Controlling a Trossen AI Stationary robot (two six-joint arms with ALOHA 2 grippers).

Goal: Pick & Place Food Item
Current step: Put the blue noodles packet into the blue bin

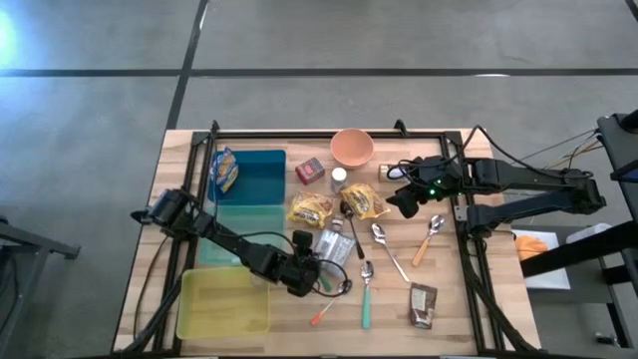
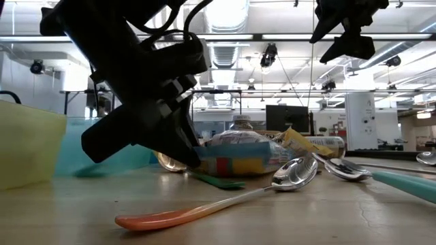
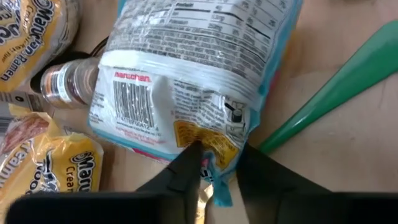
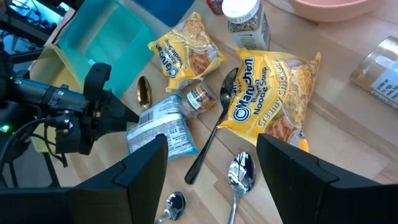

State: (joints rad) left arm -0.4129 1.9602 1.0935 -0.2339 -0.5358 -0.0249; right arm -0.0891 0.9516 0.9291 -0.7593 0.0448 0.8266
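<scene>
A blue-and-white ramen packet (image 3: 180, 74) lies flat on the table's middle (image 1: 335, 245), printed back up. My left gripper (image 3: 217, 177) has come down at the packet's near end (image 1: 315, 267) and is shut on its crimped end. Two yellow ramen packs (image 1: 311, 209) (image 1: 364, 201) lie just beyond it. A teal bin (image 1: 249, 189) at the back left holds a blue-and-yellow packet (image 1: 226, 170). My right gripper (image 4: 211, 180) hangs open high above the table's right back part (image 1: 407, 204), with nothing between its fingers. My left gripper has the packet's crimped end seam (image 3: 213, 155), near one corner, pinched between its two fingers (image 3: 186, 168). The fingers slant down at it from the table's near left. The packet still lies on the table.
A yellow-green bin (image 1: 224, 304) stands at the near left. A small jar (image 3: 68, 84) lies against the packet. A green-handled spoon (image 1: 366, 294), an orange-handled spoon (image 2: 204, 209), more spoons (image 1: 384, 239), a brown packet (image 1: 423, 304), a red box (image 1: 310, 172) and a pink bowl (image 1: 351, 148) lie around.
</scene>
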